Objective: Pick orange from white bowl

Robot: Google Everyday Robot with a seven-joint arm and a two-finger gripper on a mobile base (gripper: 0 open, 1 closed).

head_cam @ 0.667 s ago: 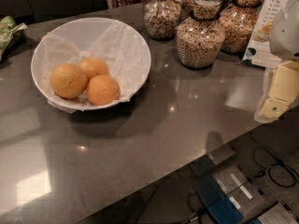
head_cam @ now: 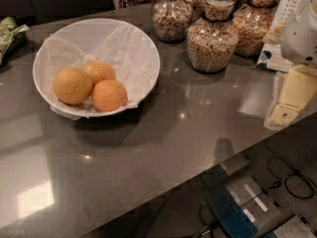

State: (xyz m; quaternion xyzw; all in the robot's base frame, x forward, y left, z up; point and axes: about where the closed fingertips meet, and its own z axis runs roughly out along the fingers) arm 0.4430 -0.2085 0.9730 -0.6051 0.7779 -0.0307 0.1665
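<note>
I see the big, dull yellow-orange round orange [head_cam: 73,86] with bumpy skin lying in the wide, flat white bowl [head_cam: 157,63], on the left side of it. The bowl has crinkly white paper inside. Two more oranges lie in there too. A redder orange [head_cam: 109,95] touches the big one on its right, and a smaller orange [head_cam: 99,71] sits just behind them both. The bowl stands on the far left part of a shiny dark grey counter [head_cam: 163,148]. My pale yellow gripper [head_cam: 287,105] hangs at the right edge of the counter, well apart from the bowl, and holds nothing. I cannot tell if it is wide or narrow. Three round glass jars of grain [head_cam: 213,36] stand at the far side, between the bowl and the gripper.
</note>
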